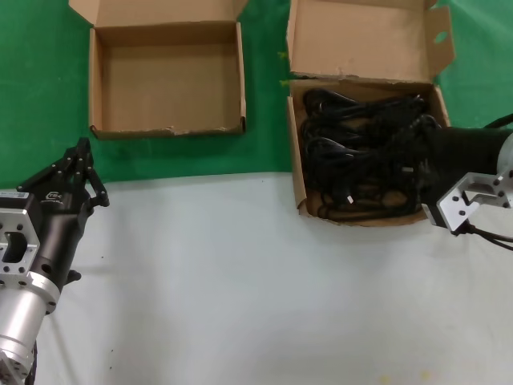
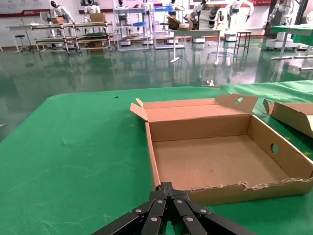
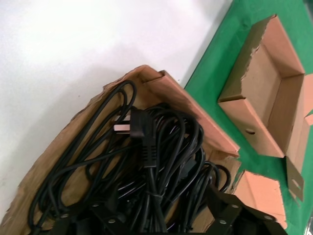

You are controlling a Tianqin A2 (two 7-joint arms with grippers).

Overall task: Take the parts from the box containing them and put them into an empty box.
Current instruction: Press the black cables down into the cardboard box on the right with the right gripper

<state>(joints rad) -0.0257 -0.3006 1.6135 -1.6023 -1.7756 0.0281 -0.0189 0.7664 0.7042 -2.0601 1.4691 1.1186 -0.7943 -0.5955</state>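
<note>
The parts (image 1: 353,152) are black coiled power cords heaped in the box containing them (image 1: 361,40), a brown tray with a tall tabbed lid at the back right. My right gripper (image 1: 413,152) is lowered into that box from its right side. In the right wrist view its jaws stand open, wide apart, straddling a tied bundle of cords (image 3: 156,147) with a plug (image 3: 139,125) lying on top. The empty box (image 1: 164,80) sits at the back left with nothing in it. My left gripper (image 1: 80,156) is shut and holds nothing, just in front of that box's ragged front edge (image 2: 230,188).
The empty box rests on a green mat (image 1: 40,96), the cord box only partly on it; nearer me is the white tabletop (image 1: 240,281). A strip of mat separates the two boxes. The left wrist view shows a workshop floor with shelves and stools beyond the table.
</note>
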